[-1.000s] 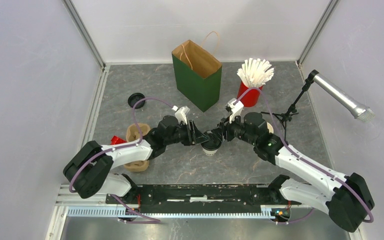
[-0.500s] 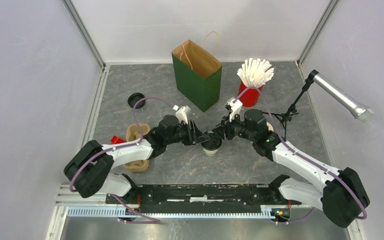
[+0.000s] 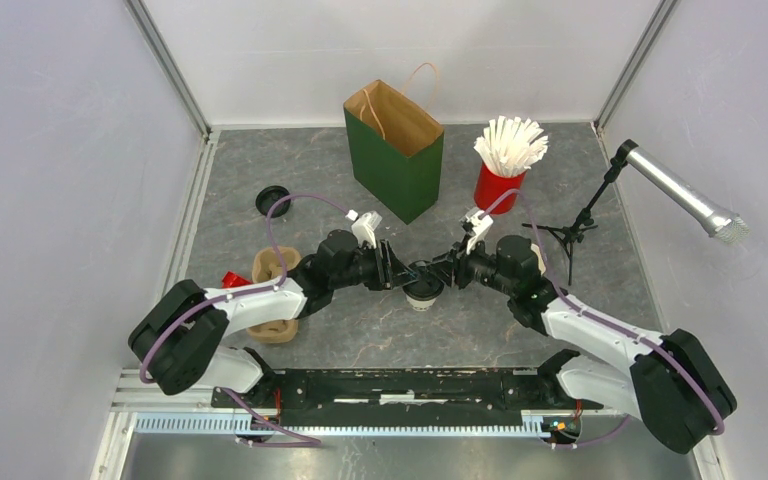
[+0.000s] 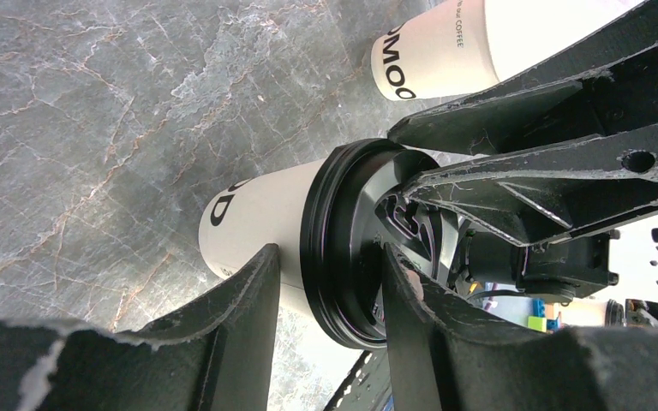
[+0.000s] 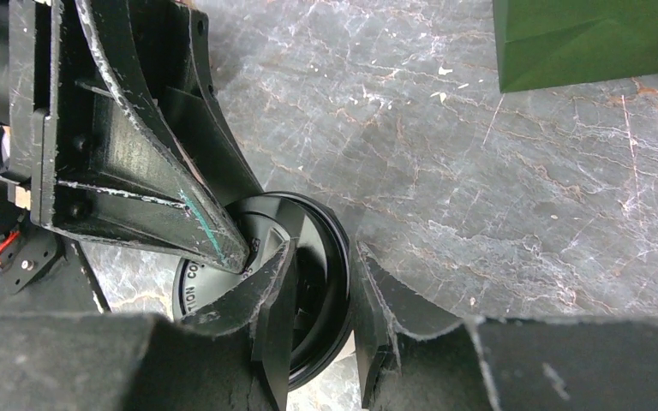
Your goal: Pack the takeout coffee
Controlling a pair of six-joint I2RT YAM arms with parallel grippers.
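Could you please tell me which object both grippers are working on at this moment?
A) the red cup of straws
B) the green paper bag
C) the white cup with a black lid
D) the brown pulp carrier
C: the left gripper and the right gripper meet at the white cup in mid-table, each with its fingers on either side of the black lid at the rim.

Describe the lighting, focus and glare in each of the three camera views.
Top external: even, soft light, faint shadows, the green bag crisp. Left wrist: the left gripper's fingers are dark and slightly soft at the bottom; the lidded cup shows sharp lettering; thin sheen on its black lid. Right wrist: the right gripper's fingers are dark; the marbled table is in focus.
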